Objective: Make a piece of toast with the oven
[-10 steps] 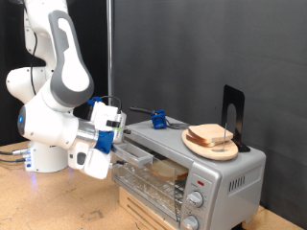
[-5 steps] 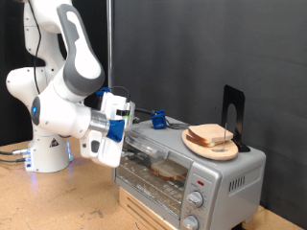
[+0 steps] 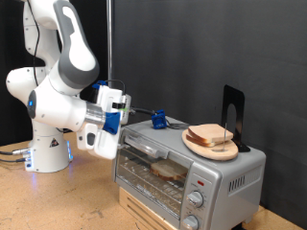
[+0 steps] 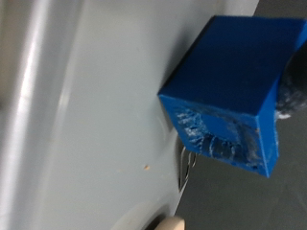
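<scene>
Exterior view shows the oven [image 3: 187, 172] standing on a wooden box on the table [image 3: 58, 206], its glass door closed. Through the glass a slice of pale bread with a brown crust, the piece of toast [image 3: 170, 170], lies flat on the wire rack inside. The gripper [image 3: 119, 132] sits at the oven's upper corner toward the exterior view's left, close against the silver top near the door edge; whether its fingers are spread or closed cannot be told from either picture, and nothing is seen between them. On the oven's top toward the right, a round wooden plate [image 3: 211, 144] carries what look like two more slices, with a black stand [image 3: 231, 113] behind it and a small blue clip [image 3: 158, 121] near the back.

Wrist view shows mostly grey metal and a blue block [image 4: 233, 86], blurred.

The toast should be light, soft and easily crushed or torn. It would best be taken by its firmer crust edge, gently. The door is stiff metal and glass.
</scene>
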### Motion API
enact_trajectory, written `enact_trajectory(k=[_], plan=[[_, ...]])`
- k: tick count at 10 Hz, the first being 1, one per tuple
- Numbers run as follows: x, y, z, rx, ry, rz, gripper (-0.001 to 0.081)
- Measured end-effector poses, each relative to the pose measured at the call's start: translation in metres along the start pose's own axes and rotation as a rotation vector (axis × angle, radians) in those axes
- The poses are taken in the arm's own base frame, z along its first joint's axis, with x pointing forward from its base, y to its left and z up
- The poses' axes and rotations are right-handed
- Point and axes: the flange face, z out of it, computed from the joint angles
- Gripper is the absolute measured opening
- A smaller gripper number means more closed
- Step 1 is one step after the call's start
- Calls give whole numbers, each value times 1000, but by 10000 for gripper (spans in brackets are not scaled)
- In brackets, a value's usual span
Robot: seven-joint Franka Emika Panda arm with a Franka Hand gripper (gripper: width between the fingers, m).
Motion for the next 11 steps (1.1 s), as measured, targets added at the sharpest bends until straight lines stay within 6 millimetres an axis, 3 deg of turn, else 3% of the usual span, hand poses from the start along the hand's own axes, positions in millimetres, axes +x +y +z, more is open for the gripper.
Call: enact_trajectory(k=[3,5,7,9,11], plan=[[-8,17,-43,10,80,25,808],[-12,16,-38,14,16,33,808],[-13,5,-52,30,-71,65,808],[7,-4,-78,45,-56,102,808],[34,-9,-88,20,-96,94,808]])
